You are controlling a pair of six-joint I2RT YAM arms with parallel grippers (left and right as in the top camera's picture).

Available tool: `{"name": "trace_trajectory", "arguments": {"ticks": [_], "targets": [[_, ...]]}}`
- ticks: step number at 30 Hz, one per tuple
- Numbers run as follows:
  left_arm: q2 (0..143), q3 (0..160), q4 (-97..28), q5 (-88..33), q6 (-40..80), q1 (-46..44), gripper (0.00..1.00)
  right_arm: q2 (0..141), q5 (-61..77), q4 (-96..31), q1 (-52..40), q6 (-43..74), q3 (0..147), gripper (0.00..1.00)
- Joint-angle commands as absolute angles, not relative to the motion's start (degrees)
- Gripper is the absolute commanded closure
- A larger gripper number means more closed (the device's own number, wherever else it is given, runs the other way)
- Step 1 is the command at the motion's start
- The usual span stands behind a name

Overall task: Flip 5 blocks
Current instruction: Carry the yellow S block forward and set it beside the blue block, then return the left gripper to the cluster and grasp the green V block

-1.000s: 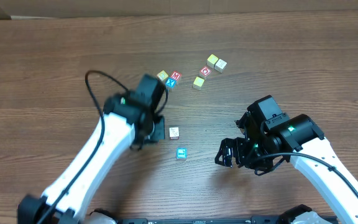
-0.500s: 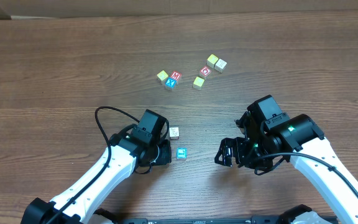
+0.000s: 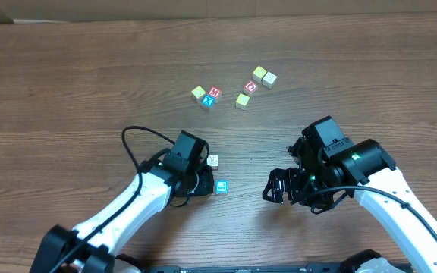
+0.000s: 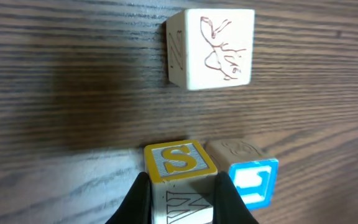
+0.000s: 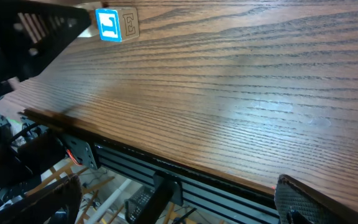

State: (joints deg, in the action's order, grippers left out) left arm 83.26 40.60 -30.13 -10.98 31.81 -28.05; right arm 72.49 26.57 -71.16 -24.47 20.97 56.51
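My left gripper (image 4: pixel 180 200) is shut on a block (image 4: pixel 179 163) with a yellow S face and an M on its side. It is held low, right beside the blue-faced block (image 4: pixel 252 182) (image 3: pixel 221 186). A cream block (image 4: pixel 211 48) (image 3: pixel 213 161) with a red drawing lies just beyond. In the overhead view my left gripper (image 3: pixel 202 182) covers the held block. My right gripper (image 3: pixel 278 187) (image 5: pixel 173 186) hovers open and empty at the table's near edge. In its wrist view the blue-faced block (image 5: pixel 107 25) shows an E side.
Several more blocks lie in a loose cluster farther back: a yellow one (image 3: pixel 198 92), a red M (image 3: pixel 215 92), a blue one (image 3: pixel 208 101), a green-yellow one (image 3: pixel 243 99), a red O (image 3: pixel 251 86) and a pale pair (image 3: pixel 264 76). The table edge (image 5: pixel 185 168) runs under my right gripper.
My left arm has come down from above the table beside the cream block and then edged right, up against the blue-faced block. The right arm has not moved.
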Motion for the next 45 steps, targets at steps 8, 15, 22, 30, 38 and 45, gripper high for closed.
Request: {"name": "trace_trajectory", "arguments": {"ticks": [8, 15, 22, 30, 38, 45], "targets": [[86.59, 40.12, -26.74, -13.80, 30.22, -28.27, 0.91, 71.99, 26.44, -71.02, -24.75, 20.82, 58.15, 0.00], [86.59, 40.12, -27.27, -14.04, 30.20, -28.27, 0.74, 71.99, 26.44, -71.05, -24.75, 20.82, 58.15, 0.00], [86.56, 40.12, -27.38, -14.04, 30.20, -28.27, 0.50, 71.99, 26.44, -71.29, -24.75, 20.82, 58.15, 0.00], [86.52, 40.32, -26.92, -13.76, 29.93, -28.14, 0.54, 71.99, 26.44, -71.26, -24.75, 20.82, 58.15, 0.00], [83.74, 43.31, -28.69, -11.42, 28.67, -28.12, 0.56, 71.99, 26.44, -71.26, -24.75, 20.82, 58.15, 0.00], [79.40, 44.66, -32.47, -7.86, 25.23, -28.10, 0.55, 71.99, 26.37, -70.91, -24.75, 20.84, 58.15, 0.00]]}}
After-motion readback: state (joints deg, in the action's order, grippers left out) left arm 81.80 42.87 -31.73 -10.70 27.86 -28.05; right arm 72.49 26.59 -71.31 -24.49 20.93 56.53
